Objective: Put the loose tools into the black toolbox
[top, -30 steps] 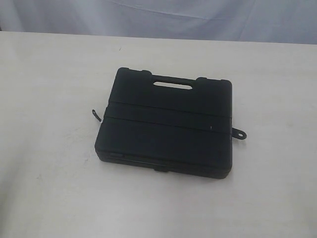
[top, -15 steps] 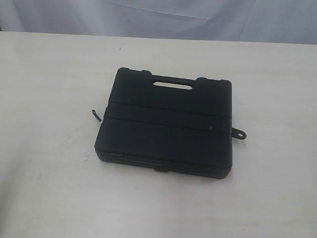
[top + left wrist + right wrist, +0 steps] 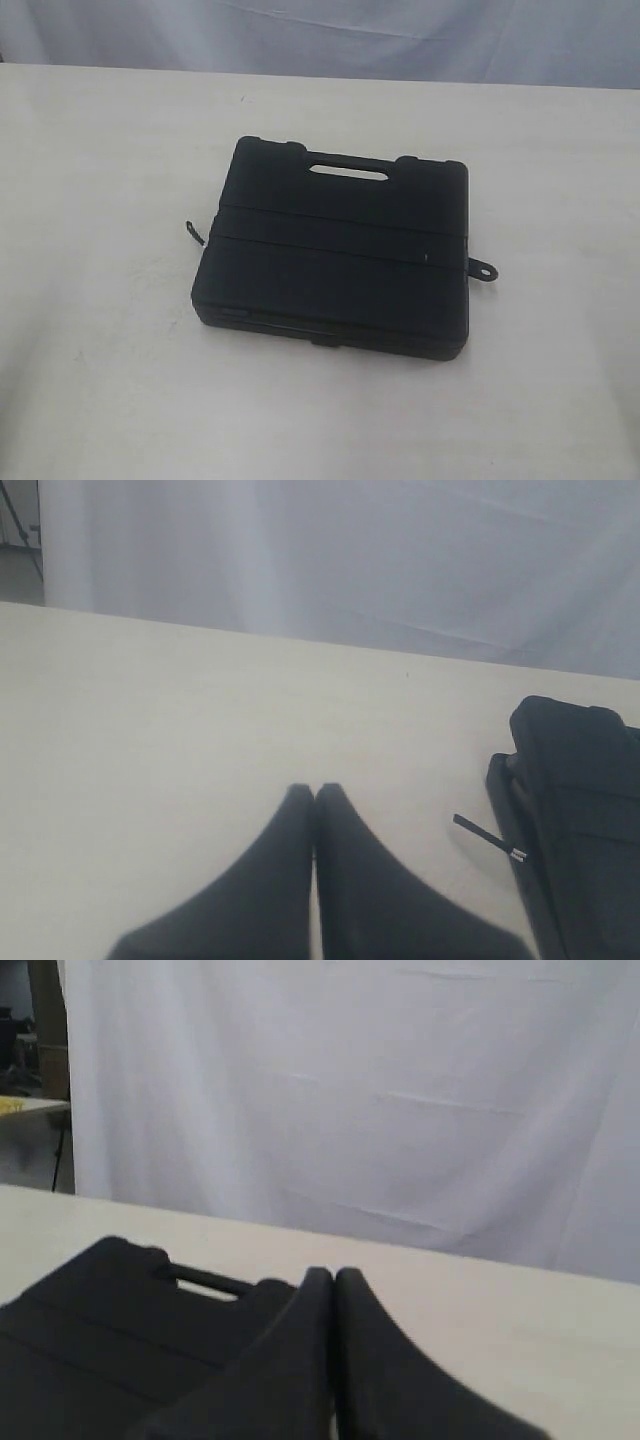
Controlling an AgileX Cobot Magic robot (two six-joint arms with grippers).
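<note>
The black toolbox (image 3: pixel 335 255) lies closed and flat in the middle of the pale table, its handle slot at the far edge. No tape measure, utility knife, pliers or tape roll shows in any view. A thin black strap (image 3: pixel 194 232) pokes out at the box's left side and a small black tab (image 3: pixel 484 269) at its right. My left gripper (image 3: pixel 315 792) is shut and empty above bare table, with the toolbox (image 3: pixel 575 810) off to one side. My right gripper (image 3: pixel 332 1278) is shut and empty, with the toolbox (image 3: pixel 110 1330) just beside it. Neither arm appears in the exterior view.
The pale table (image 3: pixel 100 150) runs wide around the box. A white curtain (image 3: pixel 350 1090) hangs behind the table's far edge.
</note>
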